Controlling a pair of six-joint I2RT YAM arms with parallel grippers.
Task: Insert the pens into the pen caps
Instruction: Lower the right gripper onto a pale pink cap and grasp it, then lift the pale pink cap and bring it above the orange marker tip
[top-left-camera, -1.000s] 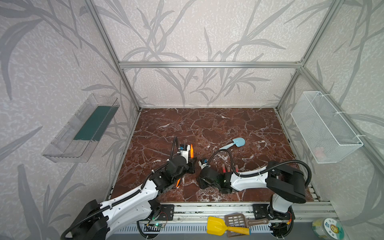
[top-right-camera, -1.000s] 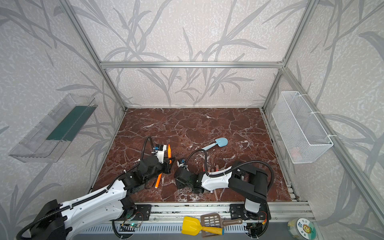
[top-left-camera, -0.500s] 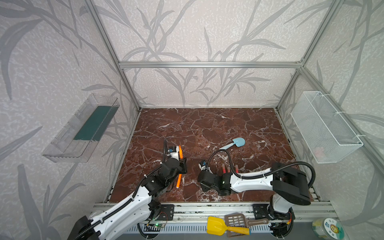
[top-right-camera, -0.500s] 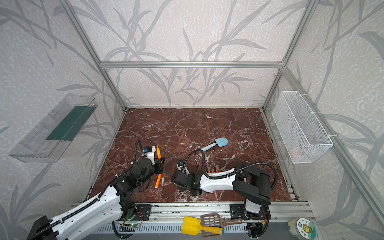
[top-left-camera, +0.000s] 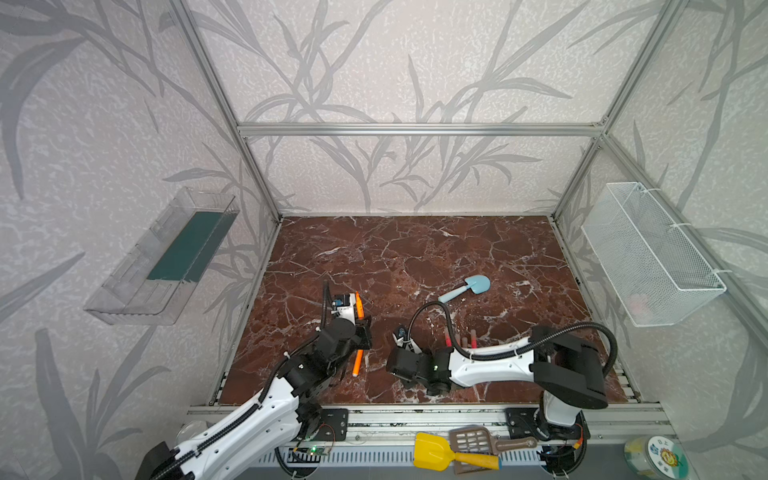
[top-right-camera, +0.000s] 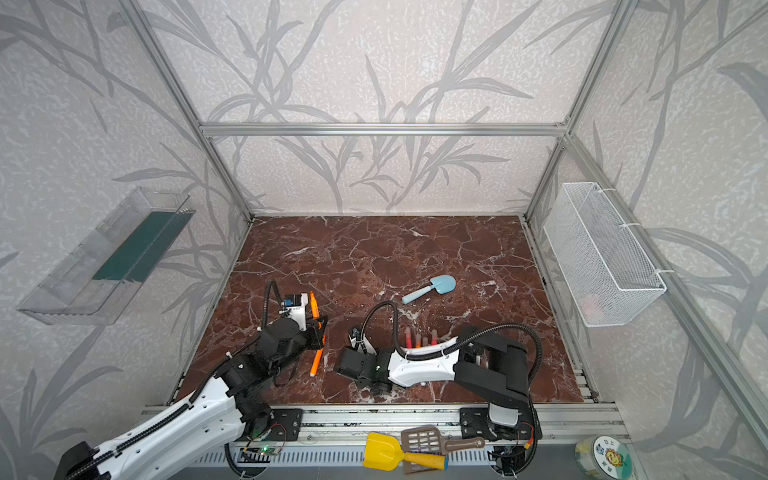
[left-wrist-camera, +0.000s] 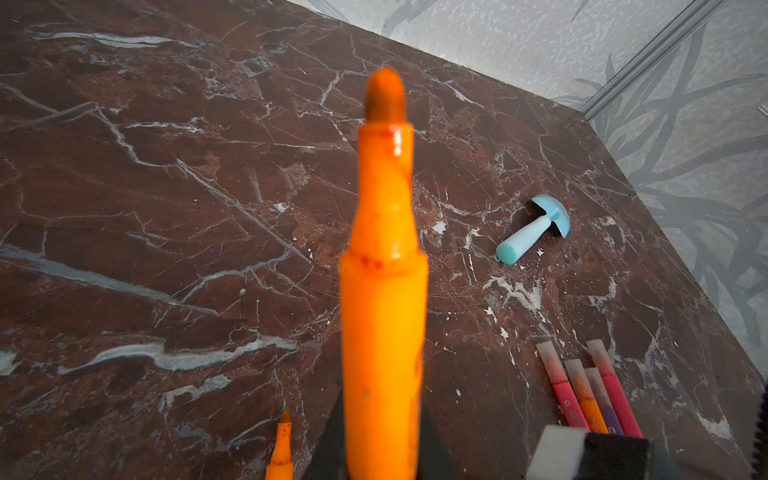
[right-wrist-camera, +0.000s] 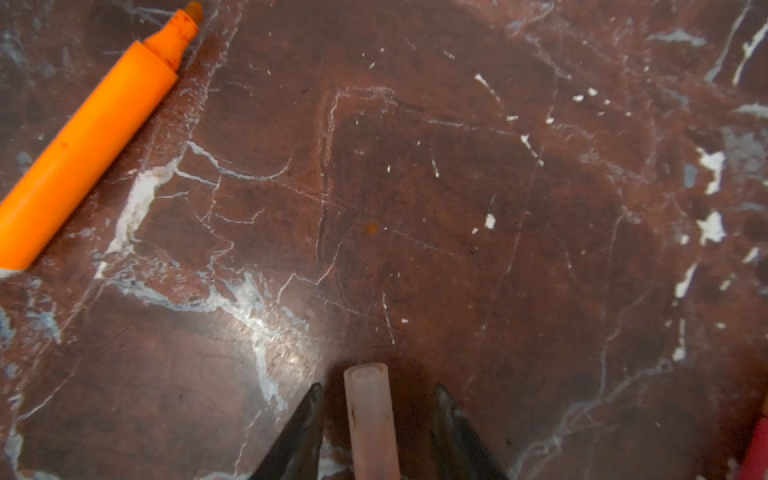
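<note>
My left gripper (left-wrist-camera: 382, 432) is shut on an orange pen (left-wrist-camera: 384, 291), uncapped, its tip pointing away from the wrist; in both top views the held pen (top-left-camera: 359, 303) (top-right-camera: 314, 305) stands above the floor at left of centre. A second uncapped orange pen (top-left-camera: 357, 362) (right-wrist-camera: 91, 137) lies on the floor below it. My right gripper (right-wrist-camera: 379, 390) is open and low at the floor, its jaws either side of a pale pen cap (right-wrist-camera: 370, 415) with a gap on each side. Several capped pens (left-wrist-camera: 582, 386) (top-left-camera: 449, 337) lie side by side behind the right arm.
A light-blue toy shovel (top-left-camera: 469, 287) (left-wrist-camera: 536, 228) lies on the marble floor right of centre. A wire basket (top-left-camera: 652, 257) hangs on the right wall and a clear tray (top-left-camera: 166, 257) on the left wall. A yellow scoop (top-left-camera: 440, 455) lies outside the front rail.
My left gripper has carried the orange pen to the left. The right gripper has stayed low near the same spot and its jaws have narrowed a little around the cap.
</note>
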